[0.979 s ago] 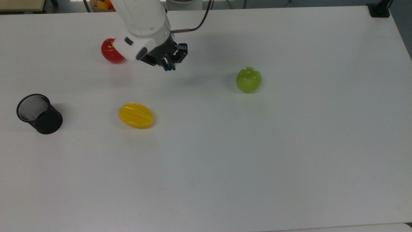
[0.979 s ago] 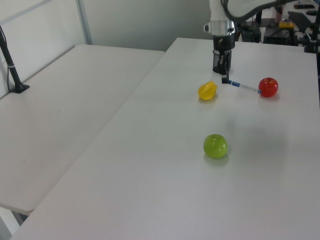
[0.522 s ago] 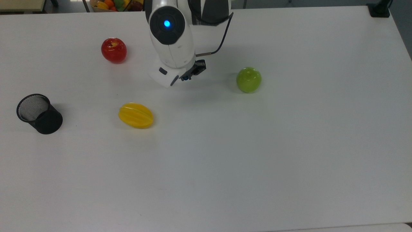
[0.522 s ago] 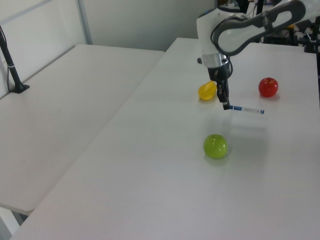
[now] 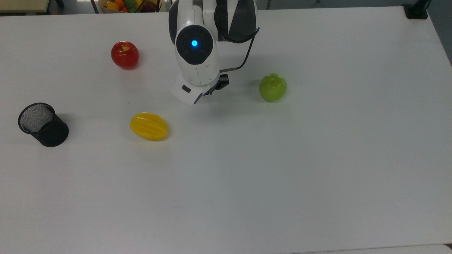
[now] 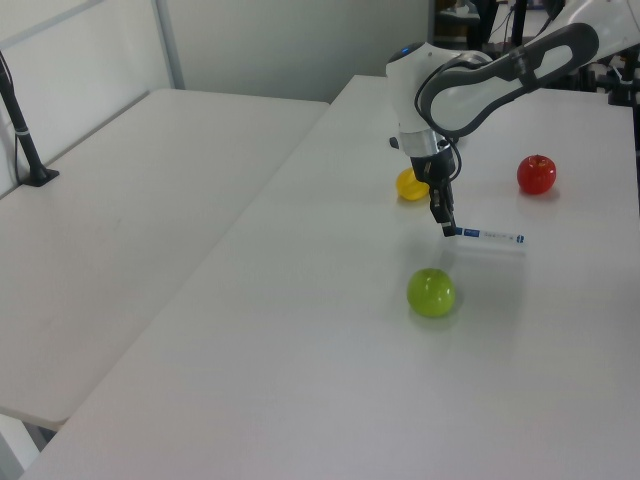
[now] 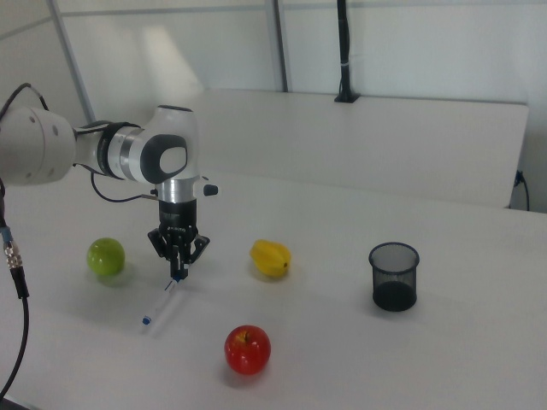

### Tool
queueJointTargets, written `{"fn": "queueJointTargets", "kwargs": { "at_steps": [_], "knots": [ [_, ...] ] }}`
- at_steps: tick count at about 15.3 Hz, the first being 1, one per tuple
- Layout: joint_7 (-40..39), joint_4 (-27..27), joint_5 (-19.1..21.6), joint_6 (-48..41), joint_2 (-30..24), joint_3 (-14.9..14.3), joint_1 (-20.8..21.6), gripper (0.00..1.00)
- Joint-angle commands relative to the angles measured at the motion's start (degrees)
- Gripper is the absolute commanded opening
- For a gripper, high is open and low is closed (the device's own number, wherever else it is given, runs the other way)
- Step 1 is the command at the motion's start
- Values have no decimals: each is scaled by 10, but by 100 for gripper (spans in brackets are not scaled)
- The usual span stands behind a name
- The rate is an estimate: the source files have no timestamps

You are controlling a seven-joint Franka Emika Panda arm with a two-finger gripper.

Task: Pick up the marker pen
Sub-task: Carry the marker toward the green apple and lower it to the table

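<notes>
Pincer (image 7: 177,275) clamps the slim white marker pen (image 7: 159,306) by one end; pen tilted above the smooth table (image 7: 359,359).

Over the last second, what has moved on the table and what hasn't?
The gripper, shut on the marker pen by one end, carried it from beside the red apple toward the green apple; in the top view it went right and down. The pen sticks out sideways, level. The red apple, green apple, yellow fruit and black mesh cup stayed put.
</notes>
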Motion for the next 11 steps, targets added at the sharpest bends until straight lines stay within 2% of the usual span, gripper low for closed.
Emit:
{"fn": "queueJointTargets", "kwargs": {
  "at_steps": [1, 3, 6, 9, 11],
  "knots": [
    [12, -12, -7, 16, -5, -8, 8, 16],
    [12, -12, -7, 16, -3, -8, 8, 32],
    [12, -12, -7, 16, -3, -8, 8, 46],
    [12, -12, -7, 15, -3, -8, 8, 49],
    [36, -7, -7, 12, -9, -9, 10, 55]
  ]
}}
